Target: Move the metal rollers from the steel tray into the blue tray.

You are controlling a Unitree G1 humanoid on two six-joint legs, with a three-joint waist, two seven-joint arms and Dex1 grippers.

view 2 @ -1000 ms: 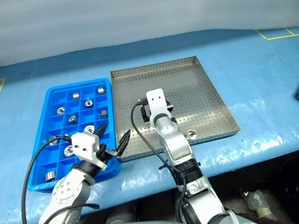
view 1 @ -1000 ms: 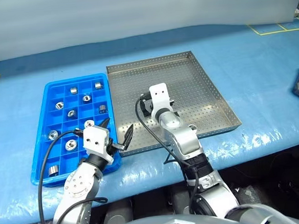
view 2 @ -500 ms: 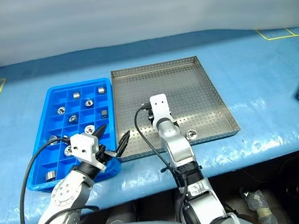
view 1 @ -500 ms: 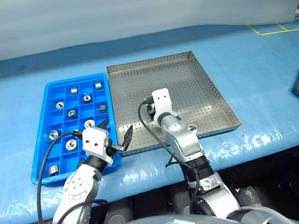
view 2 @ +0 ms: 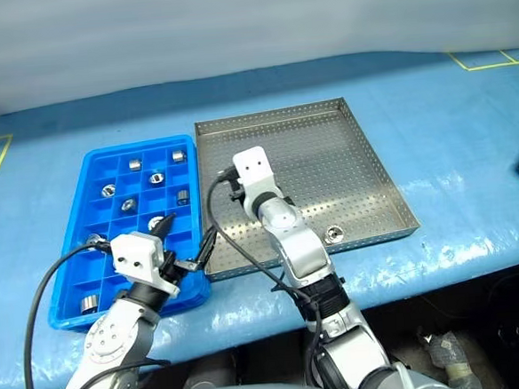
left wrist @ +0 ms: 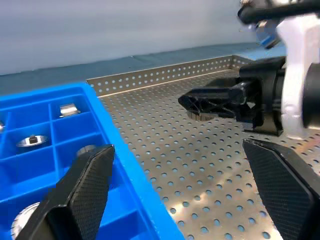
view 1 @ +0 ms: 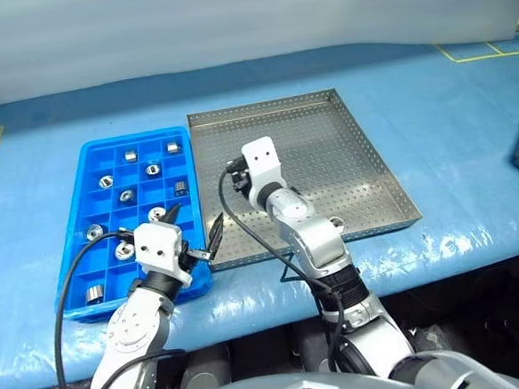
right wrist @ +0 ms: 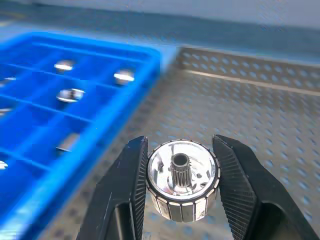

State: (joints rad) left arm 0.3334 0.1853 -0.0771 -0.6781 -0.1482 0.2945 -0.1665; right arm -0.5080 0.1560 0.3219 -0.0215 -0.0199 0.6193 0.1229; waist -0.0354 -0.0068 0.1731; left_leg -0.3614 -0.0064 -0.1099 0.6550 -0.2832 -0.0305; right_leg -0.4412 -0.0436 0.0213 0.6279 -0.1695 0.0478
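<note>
Right wrist view: right tool [right wrist: 182, 172] clamps one roller [right wrist: 183, 180]; left tool [view 1: 197, 230] wide.

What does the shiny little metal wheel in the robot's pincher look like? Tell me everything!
The small shiny silver roller is a short round cylinder with a ribbed rim, a mirror-like face and a toothed post in its centre. The right gripper pinches it between two black fingers, lifted above the grey perforated steel tray, near the bright blue gridded plastic tray.
</note>
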